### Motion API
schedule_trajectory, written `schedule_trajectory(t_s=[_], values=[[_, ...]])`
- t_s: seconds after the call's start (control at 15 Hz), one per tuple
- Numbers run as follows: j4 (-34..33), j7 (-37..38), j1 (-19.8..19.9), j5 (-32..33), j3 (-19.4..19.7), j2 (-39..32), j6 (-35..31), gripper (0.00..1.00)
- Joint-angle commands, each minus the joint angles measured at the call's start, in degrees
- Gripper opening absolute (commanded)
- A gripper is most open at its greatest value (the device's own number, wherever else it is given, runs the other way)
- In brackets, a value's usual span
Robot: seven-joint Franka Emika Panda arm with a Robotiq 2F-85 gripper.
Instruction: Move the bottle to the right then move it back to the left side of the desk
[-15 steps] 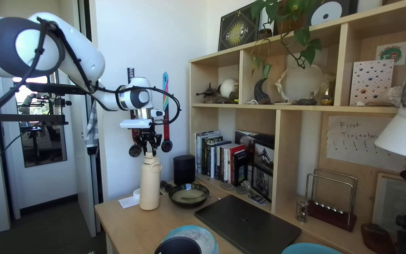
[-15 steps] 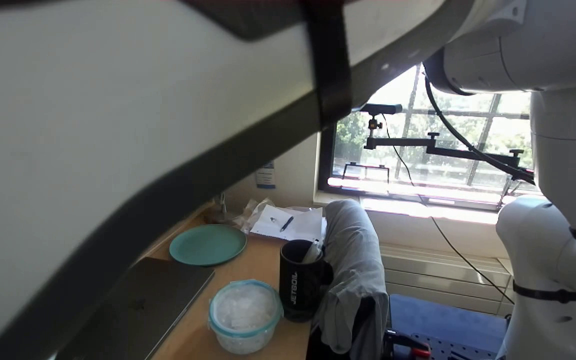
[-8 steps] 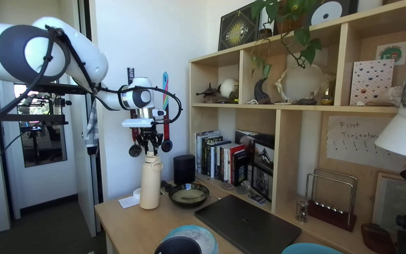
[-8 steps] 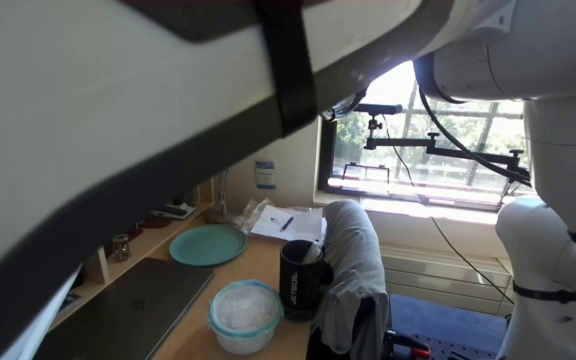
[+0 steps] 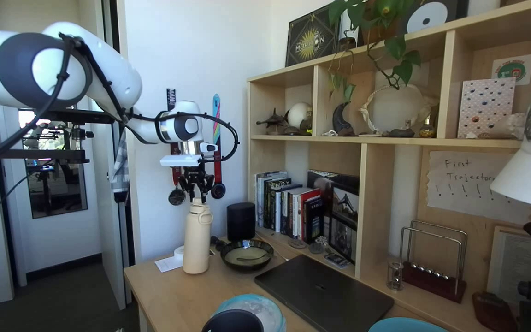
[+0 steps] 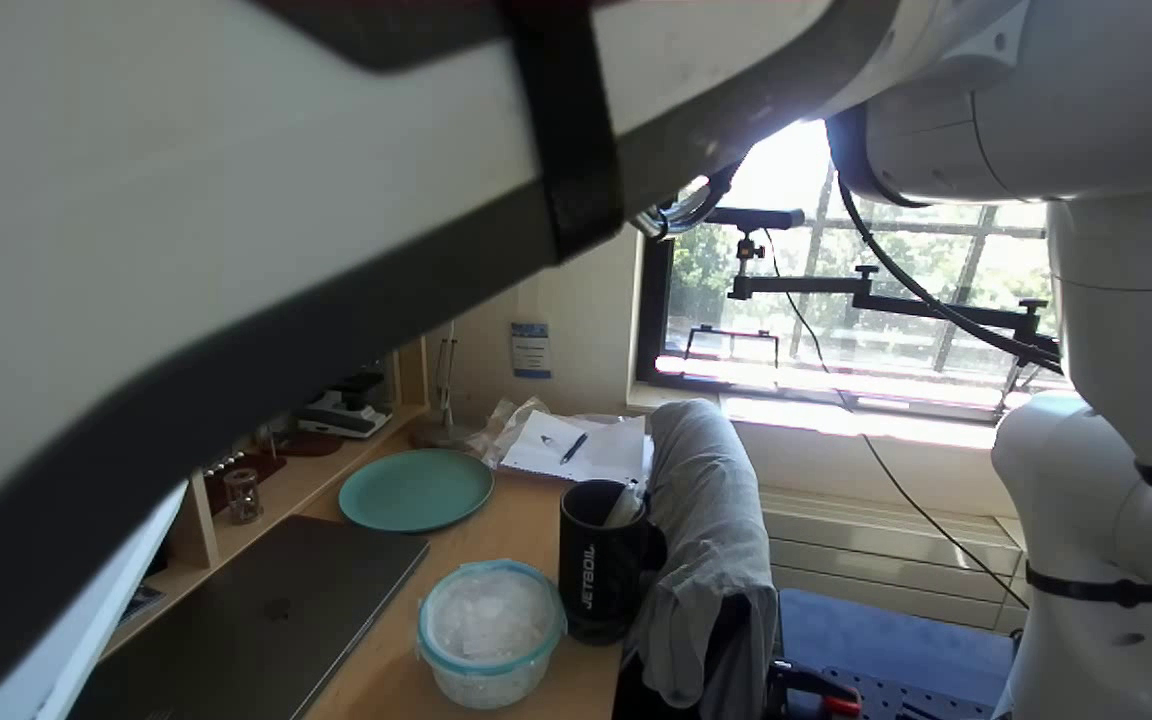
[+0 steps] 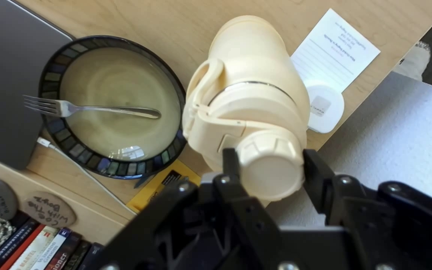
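The tall cream bottle (image 5: 196,244) stands upright near the left end of the tan wooden desk (image 5: 168,288) in an exterior view. In the wrist view the bottle (image 7: 251,48) is seen from above, with its carry loop to the left and its cap nearest the camera. My gripper (image 5: 197,199) is over the bottle's top. In the wrist view the gripper (image 7: 270,155) has one finger against each side of the cap, shut on it. The base touches the desk. The arm hides bottle and gripper in an exterior view.
A bowl (image 7: 116,167) with a fork sits close beside the bottle. A closed dark laptop (image 5: 323,290), a lidded container (image 6: 491,620), a black mug (image 6: 604,570) and a teal plate (image 6: 416,490) are along the desk. A black speaker (image 5: 241,221) stands behind.
Over the last second the arm has shifted slightly right in an exterior view, and the bottle's top has moved a little with the gripper. In the last half second almost nothing has moved.
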State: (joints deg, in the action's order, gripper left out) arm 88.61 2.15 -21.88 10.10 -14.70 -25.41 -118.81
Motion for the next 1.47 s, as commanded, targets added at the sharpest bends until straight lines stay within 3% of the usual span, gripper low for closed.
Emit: schedule_trajectory(t_s=[0.0,0.47,0.53,0.6,0.87,0.93,1.4], values=[[0.4,-1.6,0.4,-1.4,0.2,1.9,2.7,0.21],[0.6,-1.8,0.6,-2.4,-0.1,2.4,4.4,0.21],[0.5,-1.8,0.7,-2.4,0.0,2.4,4.7,0.25],[0.5,-1.9,0.7,-2.5,-0.1,2.5,5.0,0.68],[0.3,-2.5,0.7,-2.8,-0.2,2.7,5.7,0.94],[0.2,-2.9,0.7,-2.9,-0.2,2.7,5.8,0.99],[0.7,-1.2,2.3,-2.5,1.4,4.3,5.8,1.0]])
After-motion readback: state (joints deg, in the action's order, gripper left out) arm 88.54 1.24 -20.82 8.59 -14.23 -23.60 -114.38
